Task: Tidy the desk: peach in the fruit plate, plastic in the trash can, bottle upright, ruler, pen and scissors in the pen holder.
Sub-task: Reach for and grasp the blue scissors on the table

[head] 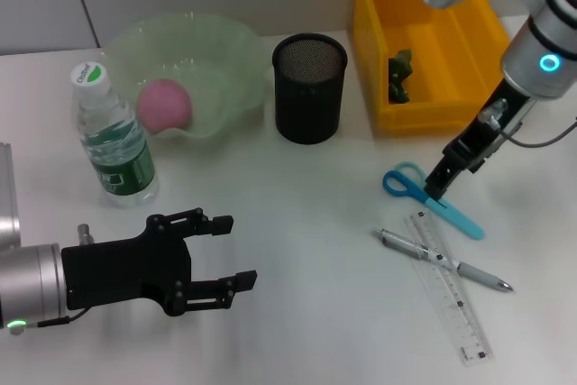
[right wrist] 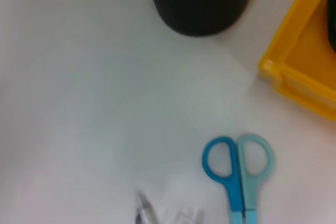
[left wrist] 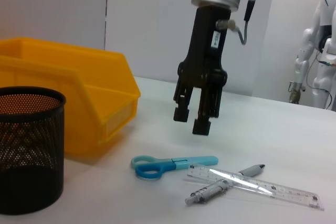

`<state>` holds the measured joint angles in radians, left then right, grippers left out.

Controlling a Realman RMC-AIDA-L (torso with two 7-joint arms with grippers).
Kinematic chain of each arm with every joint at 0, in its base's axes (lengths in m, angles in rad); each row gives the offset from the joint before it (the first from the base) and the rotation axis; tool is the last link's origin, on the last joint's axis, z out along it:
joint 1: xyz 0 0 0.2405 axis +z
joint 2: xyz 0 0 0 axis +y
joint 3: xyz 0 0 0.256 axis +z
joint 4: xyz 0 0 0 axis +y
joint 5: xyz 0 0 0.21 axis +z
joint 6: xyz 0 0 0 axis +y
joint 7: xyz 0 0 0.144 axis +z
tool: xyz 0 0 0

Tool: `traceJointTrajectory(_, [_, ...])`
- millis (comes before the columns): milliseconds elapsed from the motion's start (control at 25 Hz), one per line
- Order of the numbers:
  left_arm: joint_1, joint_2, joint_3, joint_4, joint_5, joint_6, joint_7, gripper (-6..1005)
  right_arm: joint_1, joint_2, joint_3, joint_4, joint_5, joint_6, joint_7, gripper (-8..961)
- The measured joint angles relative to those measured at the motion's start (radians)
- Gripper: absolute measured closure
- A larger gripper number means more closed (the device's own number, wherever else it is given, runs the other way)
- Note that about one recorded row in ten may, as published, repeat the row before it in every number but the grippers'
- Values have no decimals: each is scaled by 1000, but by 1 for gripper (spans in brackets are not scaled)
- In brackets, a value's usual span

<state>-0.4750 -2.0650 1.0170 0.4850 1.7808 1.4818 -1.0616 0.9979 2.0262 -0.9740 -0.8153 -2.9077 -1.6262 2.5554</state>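
The pink peach (head: 164, 104) lies in the pale green fruit plate (head: 225, 60), the clear plastic bottle (head: 113, 137) stands upright, and green plastic (head: 400, 74), probably the wrapper, sits in the yellow bin (head: 374, 42). The blue scissors (head: 431, 197), silver pen (head: 444, 261) and clear ruler (head: 449, 286) remain on the white desk (head: 306, 223), right of the black mesh pen holder (head: 309, 87). The right tool (left wrist: 193, 120), spread, hovers over the scissors; the left tool (head: 236, 252), spread, idles near-left.

Black metal-mesh pen holder (head: 309, 87); glossy yellow plastic bin (head: 431, 38).
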Motion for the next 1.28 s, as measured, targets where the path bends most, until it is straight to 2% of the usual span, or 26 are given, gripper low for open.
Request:
traceJointTrajectory(400, [2, 0, 0, -2, 0, 1, 0, 200, -43, 7, -94, -2, -10, 46, -30, 181])
traceJointTrajectory(640, [4, 0, 0, -1, 0, 1, -1, 200, -59, 14, -106, 4, -9, 88, -46, 186])
traceJointTrajectory(960, [4, 0, 0, 0, 0, 2, -2, 200, -66, 34, -120, 11, -9, 105, -63, 191])
traceJointTrajectory(1280, [4, 0, 0, 1, 0, 5, -4, 201, -78, 35, -129, 12, -10, 111, -65, 197])
